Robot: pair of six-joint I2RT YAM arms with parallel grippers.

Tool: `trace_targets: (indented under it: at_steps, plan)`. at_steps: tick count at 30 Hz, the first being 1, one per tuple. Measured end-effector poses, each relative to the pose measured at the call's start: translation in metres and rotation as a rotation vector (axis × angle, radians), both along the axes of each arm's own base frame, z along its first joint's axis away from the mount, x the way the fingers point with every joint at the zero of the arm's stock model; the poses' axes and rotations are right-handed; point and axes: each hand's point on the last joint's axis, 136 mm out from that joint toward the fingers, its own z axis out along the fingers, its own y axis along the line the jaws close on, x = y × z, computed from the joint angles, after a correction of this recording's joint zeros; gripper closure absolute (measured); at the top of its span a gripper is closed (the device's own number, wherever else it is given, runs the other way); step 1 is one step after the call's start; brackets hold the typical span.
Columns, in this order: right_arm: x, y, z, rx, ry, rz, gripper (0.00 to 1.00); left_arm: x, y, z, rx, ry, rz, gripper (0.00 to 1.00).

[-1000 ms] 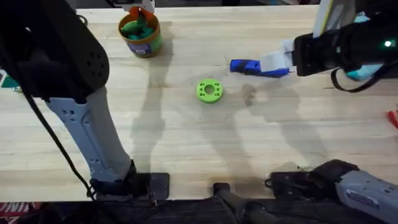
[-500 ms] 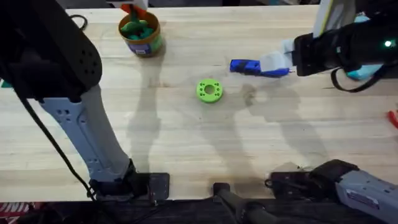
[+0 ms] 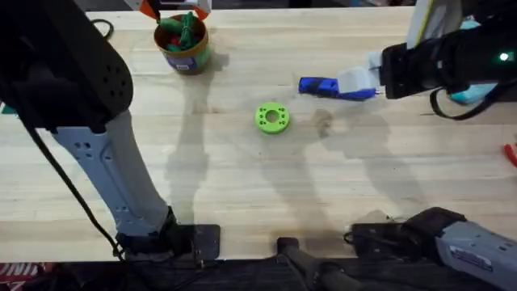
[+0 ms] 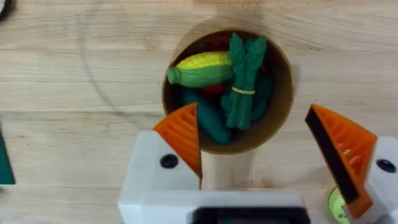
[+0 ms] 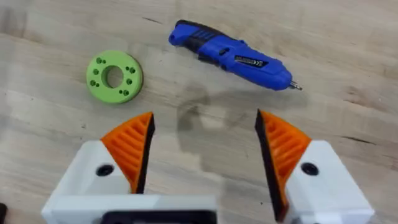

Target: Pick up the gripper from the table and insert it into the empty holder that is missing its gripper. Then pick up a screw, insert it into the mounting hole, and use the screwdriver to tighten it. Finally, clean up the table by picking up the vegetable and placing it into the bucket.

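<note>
The bucket point(image 3: 182, 47) stands at the table's far left. Inside it lies the green vegetable point(image 4: 244, 78), next to a toy corn cob point(image 4: 200, 68). My left gripper point(image 3: 175, 8) hangs just above the bucket, open with nothing in it, and its orange pads point(image 4: 183, 134) are spread wide. The blue screwdriver point(image 3: 319, 85) lies on the table just right of centre. My right gripper point(image 5: 205, 146) hovers over it, open and empty, with the screwdriver point(image 5: 233, 55) just beyond the fingertips. The loose gripper, holder and screw are out of view.
A flat green disc with holes point(image 3: 272, 118) lies mid-table, left of the screwdriver. My left arm's dark upper link point(image 3: 73, 73) rises over the table's left side. A small red object point(image 3: 510, 153) shows at the right edge.
The left gripper's fingers have spread apart over the bucket, and the green vegetable now lies inside it. The right arm has not moved.
</note>
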Motion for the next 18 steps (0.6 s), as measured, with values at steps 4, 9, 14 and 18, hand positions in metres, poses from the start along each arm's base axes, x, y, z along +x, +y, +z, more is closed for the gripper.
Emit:
trace_targets:
  at_steps: [4,9,14,18]
  plan:
    - [0.000,0.000,0.000,0.000,0.000,0.000,0.063,-0.011,-0.001,0.012,-0.005,0.004,-0.002,0.014]
    - [0.000,0.000,0.000,0.001,-0.002,0.000,0.063,-0.044,-0.003,0.056,-0.013,-0.016,-0.006,0.014]
    - [0.002,0.001,0.001,0.003,-0.007,0.000,0.063,-0.072,-0.006,0.091,-0.014,-0.051,-0.013,0.014]
    - [0.001,0.001,0.001,0.003,-0.007,0.000,0.063,-0.079,-0.007,0.097,-0.015,-0.050,-0.016,0.013]
